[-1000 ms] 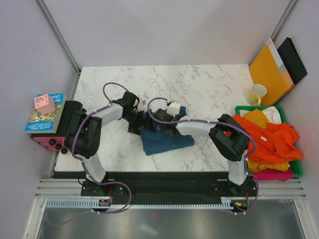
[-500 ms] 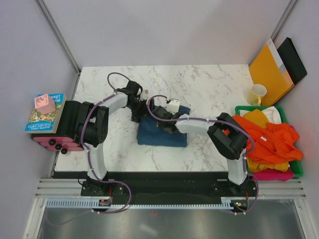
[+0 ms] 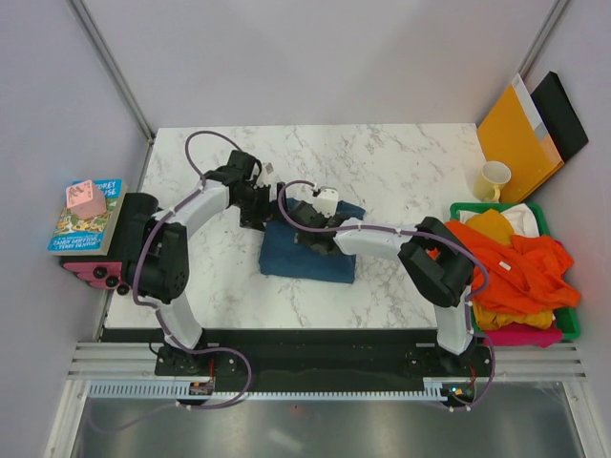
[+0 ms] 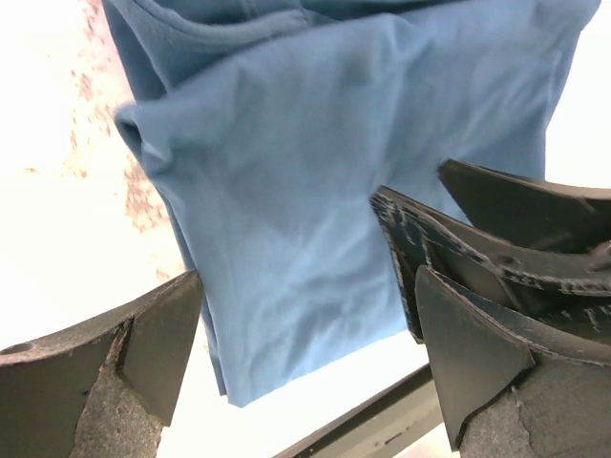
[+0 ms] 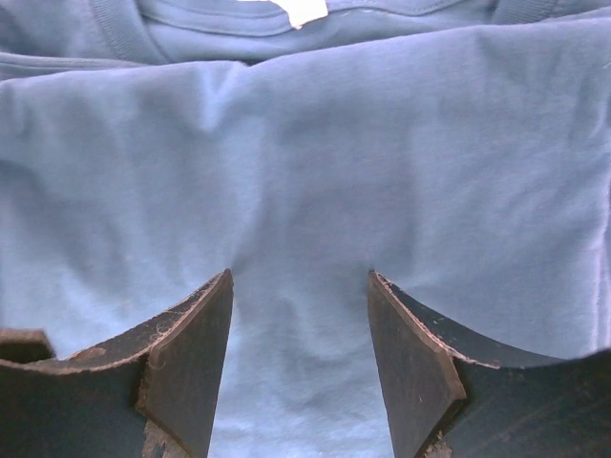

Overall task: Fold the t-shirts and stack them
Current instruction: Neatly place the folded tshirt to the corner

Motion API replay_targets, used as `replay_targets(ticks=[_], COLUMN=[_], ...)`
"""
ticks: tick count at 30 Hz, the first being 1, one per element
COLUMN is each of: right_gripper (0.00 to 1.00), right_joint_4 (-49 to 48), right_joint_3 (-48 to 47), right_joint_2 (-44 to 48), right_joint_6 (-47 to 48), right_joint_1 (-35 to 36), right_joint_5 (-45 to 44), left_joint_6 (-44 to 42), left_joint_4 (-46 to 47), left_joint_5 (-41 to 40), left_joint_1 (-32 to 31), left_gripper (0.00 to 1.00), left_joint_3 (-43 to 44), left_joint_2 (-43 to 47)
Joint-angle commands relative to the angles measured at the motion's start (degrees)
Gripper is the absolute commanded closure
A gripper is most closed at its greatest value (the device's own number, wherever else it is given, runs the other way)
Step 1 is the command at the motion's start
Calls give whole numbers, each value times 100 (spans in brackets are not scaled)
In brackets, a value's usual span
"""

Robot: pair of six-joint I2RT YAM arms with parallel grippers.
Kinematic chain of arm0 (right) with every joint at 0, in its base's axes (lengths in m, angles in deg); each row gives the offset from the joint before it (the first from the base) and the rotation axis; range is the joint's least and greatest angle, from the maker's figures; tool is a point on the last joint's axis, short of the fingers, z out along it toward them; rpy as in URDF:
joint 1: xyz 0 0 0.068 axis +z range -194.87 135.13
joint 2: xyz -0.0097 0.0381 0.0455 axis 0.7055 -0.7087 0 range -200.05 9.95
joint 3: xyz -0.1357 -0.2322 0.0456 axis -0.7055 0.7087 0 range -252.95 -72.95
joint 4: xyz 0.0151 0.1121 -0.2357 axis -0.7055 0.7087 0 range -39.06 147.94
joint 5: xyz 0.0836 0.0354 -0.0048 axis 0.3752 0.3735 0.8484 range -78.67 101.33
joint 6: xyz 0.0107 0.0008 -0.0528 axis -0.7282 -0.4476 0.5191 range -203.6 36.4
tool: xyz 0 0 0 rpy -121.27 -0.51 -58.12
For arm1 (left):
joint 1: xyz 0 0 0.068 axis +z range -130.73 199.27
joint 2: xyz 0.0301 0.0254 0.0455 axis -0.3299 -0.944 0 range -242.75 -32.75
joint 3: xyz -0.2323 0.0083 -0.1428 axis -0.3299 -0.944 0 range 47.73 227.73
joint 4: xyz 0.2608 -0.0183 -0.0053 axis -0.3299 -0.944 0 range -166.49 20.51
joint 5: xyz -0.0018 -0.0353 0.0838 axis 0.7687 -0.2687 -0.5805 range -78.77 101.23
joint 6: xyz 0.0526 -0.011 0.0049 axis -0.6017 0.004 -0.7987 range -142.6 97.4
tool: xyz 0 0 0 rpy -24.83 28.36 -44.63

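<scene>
As the folded dark teal-blue cloth t-shirt (image 3: 307, 258) lies on the white marble tabletop (image 3: 410, 162), left jaws stand spread over its left edge and right jaws over its middle, gripping nothing. This fold looks finished; next likely needs an orange tee (image 3: 520, 267) from the green crate (image 3: 571, 321).

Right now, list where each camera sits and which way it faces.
Top external: above and behind the bases, looking down on the table; the left arm and right arm show whole, meeting at the blue t-shirt.
Left wrist: on the left arm, looking past the open left gripper at the shirt's edge and the tabletop beside it.
Right wrist: on the right arm, looking past the open right gripper onto the shirt's collar end.
Shared: all three see the blue t-shirt.
</scene>
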Motion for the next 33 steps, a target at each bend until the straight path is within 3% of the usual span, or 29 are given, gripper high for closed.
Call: replay_targets(ticks=[1,18,20,21,24,26,27,29,33], right_gripper=[34,35,34,34,34,34,34,34,34], right_joint_4=[-108,-152,-161,-152,-161,-152,-152,-152,-143], right_joint_3=[-195,8,-1,-19,-89,-124,-151,-168,-125], right_joint_2=[275,670,793,820,934,996,996,1022,1066], right_joint_6=[-37,-90,-64,-47,-29,-11,-3,33,77], right_joint_1=[100,180,180,171,171,180,171,171,180], right_joint_5=[20,-129,-190,-199,-208,-200,-199,-182,-182], left_joint_6=[-126,-258,-293,-328,-381,-381,-398,-416,-460], left_joint_4=[-86,160,186,195,213,221,221,221,230], left_joint_5=[114,-28,17,96,210,228,254,281,220], left_joint_1=[-1,-89,-89,-89,-98,-98,-98,-107,-124], left_gripper=[0,2,14,33,61,68,82,98,98], left_joint_3=[-300,-713,-818,-845,-924,-933,-933,-941,-968], left_joint_2=[208,-785,-742,-724,-715,-724,-741,-750,-672])
